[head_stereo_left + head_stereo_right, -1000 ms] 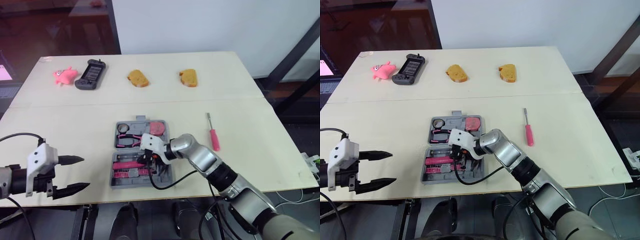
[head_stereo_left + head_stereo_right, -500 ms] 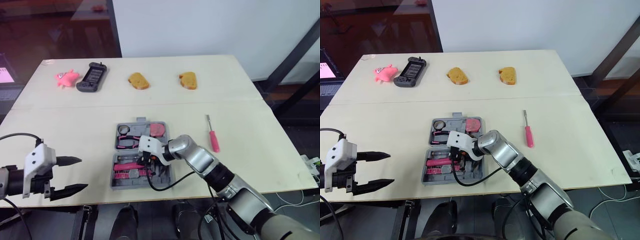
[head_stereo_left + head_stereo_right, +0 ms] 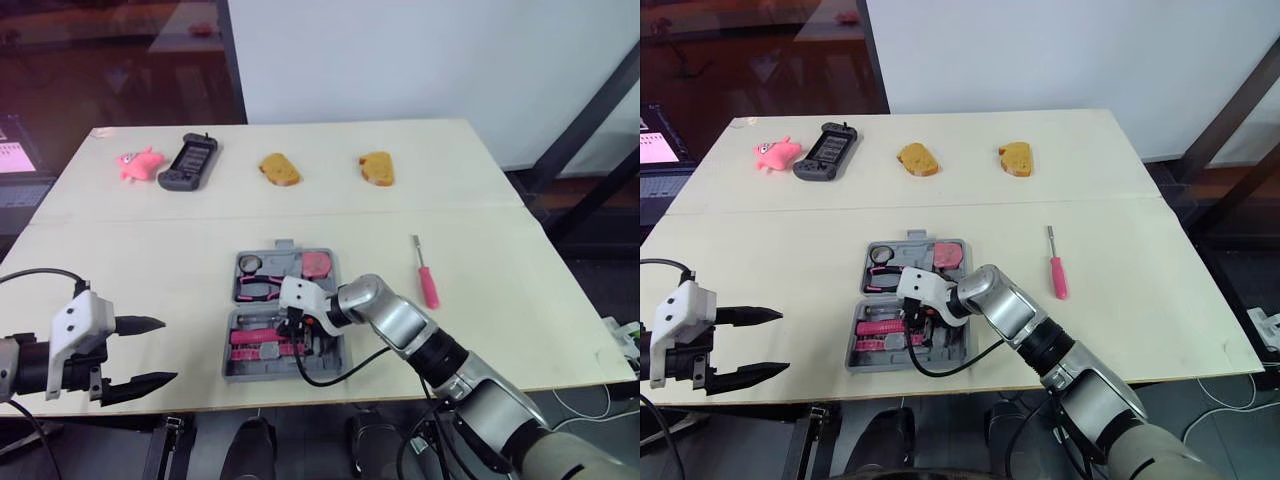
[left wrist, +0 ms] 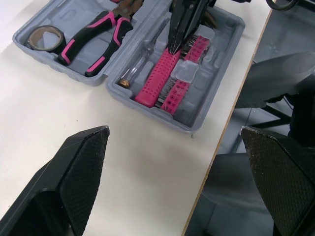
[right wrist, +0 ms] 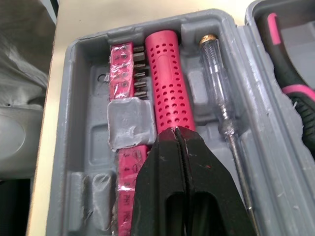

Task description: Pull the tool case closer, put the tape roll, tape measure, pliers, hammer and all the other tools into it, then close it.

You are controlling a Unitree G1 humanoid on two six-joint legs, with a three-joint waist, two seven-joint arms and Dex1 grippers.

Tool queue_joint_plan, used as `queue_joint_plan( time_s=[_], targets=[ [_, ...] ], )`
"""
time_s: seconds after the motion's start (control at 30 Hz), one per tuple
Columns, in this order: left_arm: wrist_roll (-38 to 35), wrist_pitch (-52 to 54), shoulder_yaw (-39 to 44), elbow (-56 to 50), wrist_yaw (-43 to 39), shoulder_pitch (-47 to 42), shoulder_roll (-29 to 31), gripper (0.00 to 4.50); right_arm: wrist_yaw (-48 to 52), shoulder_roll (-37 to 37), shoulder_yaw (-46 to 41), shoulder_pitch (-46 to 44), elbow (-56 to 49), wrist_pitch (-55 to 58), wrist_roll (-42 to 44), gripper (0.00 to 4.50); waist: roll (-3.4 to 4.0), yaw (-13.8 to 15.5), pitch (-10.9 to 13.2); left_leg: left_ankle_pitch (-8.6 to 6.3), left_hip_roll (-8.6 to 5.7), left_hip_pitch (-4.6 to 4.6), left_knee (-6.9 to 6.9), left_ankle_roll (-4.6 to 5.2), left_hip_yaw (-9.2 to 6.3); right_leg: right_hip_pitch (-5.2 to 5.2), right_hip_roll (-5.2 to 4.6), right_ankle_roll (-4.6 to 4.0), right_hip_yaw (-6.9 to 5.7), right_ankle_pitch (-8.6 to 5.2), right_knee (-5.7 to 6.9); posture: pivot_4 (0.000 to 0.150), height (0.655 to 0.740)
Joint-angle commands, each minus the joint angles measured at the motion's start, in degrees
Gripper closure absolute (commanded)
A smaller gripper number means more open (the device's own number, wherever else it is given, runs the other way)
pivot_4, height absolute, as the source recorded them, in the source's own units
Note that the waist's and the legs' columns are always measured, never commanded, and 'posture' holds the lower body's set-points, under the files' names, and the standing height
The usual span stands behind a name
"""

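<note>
Tool case (image 4: 224, 34) lies open — we note the right claw (image 5: 174, 132) clenched, tips at the pink handle (image 5: 170, 83) inside it; left claw (image 3: 168, 350) released, well left of the case.

Looks like a robot test lab: a plain table (image 3: 150, 260) carries unrelated props, a pink toy (image 3: 138, 163), a handheld console (image 3: 188, 162), bread slices (image 3: 279, 169) (image 3: 377, 168), beside a bare white wall (image 3: 420, 60)
</note>
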Motion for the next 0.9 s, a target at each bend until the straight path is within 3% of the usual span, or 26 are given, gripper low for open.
queue_joint_plan(
  time_s=[0.03, 0.33, 0.6, 0.7, 0.9],
  targets=[
    [-0.32, 0.24, 1.50, -1.34, 0.30, -0.29, 0.75, 0.00, 1.84, -0.98, 4.14, 4.08, 5.95, 2.49, -1.84, 4.47, -0.01, -0.01, -0.03, 0.00, 0.00, 0.04, -0.03, 0.00, 0.00, 0.03, 0.00, -0.03, 0.00, -0.02, -0.01, 0.150, 0.7400],
    [-1.99, 0.26, 1.49, -0.35, 1.68, -2.14, -0.91, 0.00, 2.13, -2.59, -8.62, 1.60, -8.14, -7.65, 4.55, 4.47, -0.02, -0.08, 0.20, 0.00, 0.00, -0.22, -0.06, 0.00, 0.01, -0.28, 0.00, -0.10, 0.01, -0.08, 0.02, 0.150, 0.7400],
    [-1.67, -1.31, -1.14, 5.26, 2.46, -6.89, -2.17, 0.00, 3.68, -9.30, -24.05, 4.32, -24.79, 4.30, 19.57, 4.47, -0.04, 0.04, 0.30, 0.01, 0.01, -0.39, -0.07, 0.00, -0.01, -0.49, 0.03, 0.12, 0.01, 0.04, 0.07, 0.150, 0.7400],
    [-0.52, -4.32, -2.02, 9.34, 2.81, -8.84, -3.66, 0.00, 0.59, -11.51, -31.32, 7.24, -28.62, 7.92, 24.37, 3.65, -0.08, 0.25, 0.30, 0.01, 0.00, -0.39, -0.04, 0.00, 0.00, -0.47, 0.00, -0.08, 0.01, -0.07, 0.02, 0.150, 0.7400],
    [2.16, -11.43, -0.56, 24.05, 2.41, -10.24, -4.88, 0.00, -2.51, -19.49, -42.53, 19.83, -34.23, 8.65, 27.21, 0.55, -0.09, 0.64, 0.32, 0.01, 0.00, -0.39, -0.06, 0.00, 0.02, -0.49, 0.01, -0.10, 0.02, -0.08, 0.01, 0.150, 0.7400]
  ],
)
